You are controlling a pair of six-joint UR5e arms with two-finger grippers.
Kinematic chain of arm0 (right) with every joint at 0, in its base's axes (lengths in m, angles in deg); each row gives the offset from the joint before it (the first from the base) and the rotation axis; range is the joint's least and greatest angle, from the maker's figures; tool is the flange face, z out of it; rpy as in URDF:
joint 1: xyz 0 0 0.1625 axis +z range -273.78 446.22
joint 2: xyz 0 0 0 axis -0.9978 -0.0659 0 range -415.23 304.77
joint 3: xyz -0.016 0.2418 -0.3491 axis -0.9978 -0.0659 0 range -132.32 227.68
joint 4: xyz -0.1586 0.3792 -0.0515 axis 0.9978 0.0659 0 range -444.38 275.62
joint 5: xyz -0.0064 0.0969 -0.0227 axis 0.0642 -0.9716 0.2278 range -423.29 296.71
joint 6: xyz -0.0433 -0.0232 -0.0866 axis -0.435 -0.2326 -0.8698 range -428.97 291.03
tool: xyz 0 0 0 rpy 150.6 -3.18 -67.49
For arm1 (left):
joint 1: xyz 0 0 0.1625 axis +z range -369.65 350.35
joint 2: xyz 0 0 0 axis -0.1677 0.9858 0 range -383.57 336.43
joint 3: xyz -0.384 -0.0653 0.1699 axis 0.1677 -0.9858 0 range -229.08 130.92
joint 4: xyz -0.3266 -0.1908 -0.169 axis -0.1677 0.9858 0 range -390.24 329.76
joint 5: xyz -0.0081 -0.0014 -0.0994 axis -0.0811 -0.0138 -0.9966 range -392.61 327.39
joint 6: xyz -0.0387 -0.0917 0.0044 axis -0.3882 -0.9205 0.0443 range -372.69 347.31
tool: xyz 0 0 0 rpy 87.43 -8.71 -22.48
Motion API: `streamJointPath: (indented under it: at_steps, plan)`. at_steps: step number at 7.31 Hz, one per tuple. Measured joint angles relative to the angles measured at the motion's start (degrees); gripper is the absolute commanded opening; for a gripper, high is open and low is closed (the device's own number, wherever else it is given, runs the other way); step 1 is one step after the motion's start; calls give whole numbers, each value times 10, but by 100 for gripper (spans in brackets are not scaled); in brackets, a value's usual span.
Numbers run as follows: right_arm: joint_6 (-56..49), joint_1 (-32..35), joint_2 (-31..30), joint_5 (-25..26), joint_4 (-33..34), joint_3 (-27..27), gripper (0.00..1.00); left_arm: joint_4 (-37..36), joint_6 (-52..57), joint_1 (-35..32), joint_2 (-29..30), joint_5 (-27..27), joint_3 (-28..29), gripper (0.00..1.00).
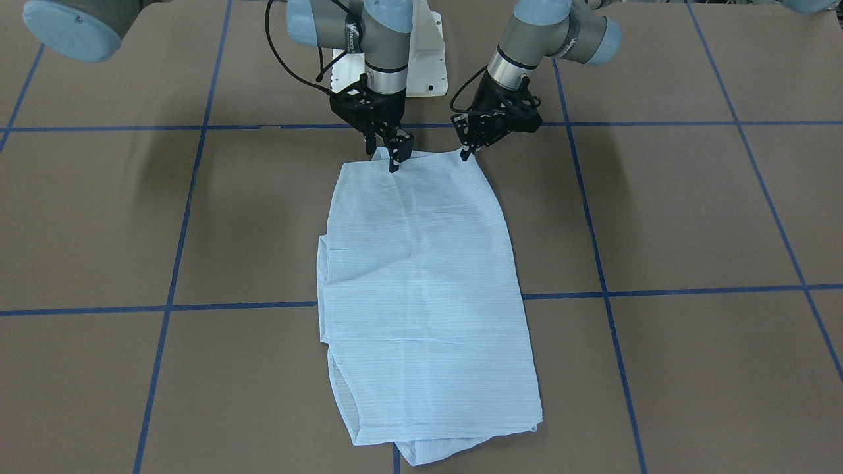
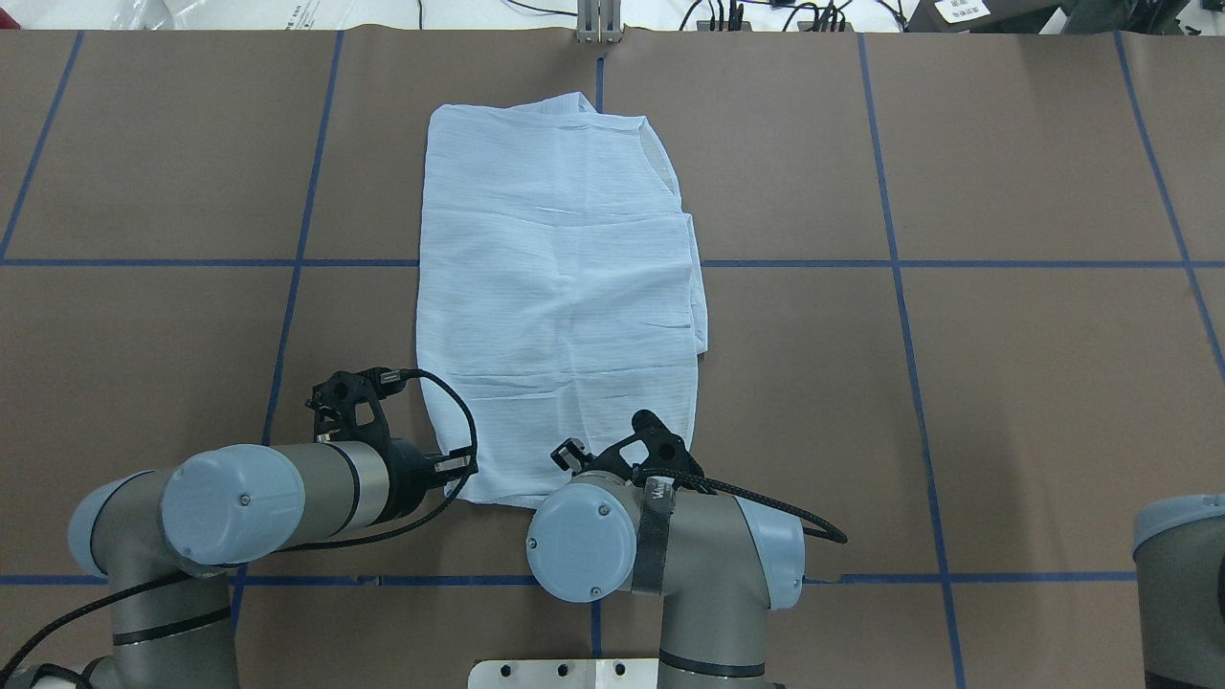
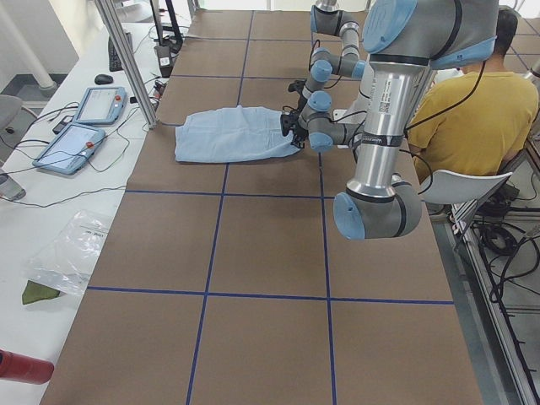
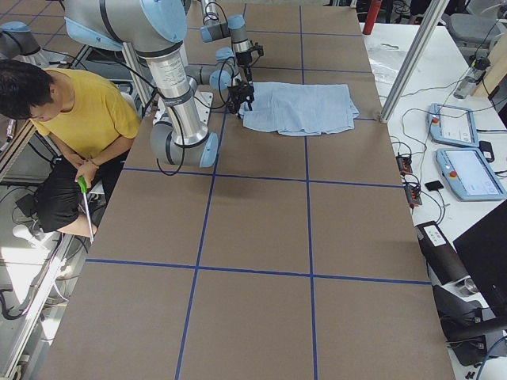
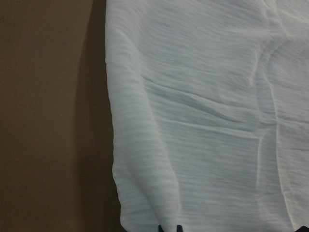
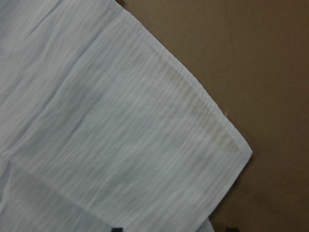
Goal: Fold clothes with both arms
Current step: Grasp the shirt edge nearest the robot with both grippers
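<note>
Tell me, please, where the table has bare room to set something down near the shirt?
The brown table lies bare on both long sides of the shirt, out to the blue tape lines. It is crowded at the shirt's robot-side edge, where the left gripper and right gripper sit at its corners.
</note>
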Motion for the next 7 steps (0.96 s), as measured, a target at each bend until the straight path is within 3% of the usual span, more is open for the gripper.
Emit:
streamJointPath:
  at_steps: [1,7]
  plan:
    - [12,0,5,3,0,-4,0,0,0,0,0,0,0,0]
    - [26,10,5,13,4,6,0,-1,1,0,2,-4,-12,0]
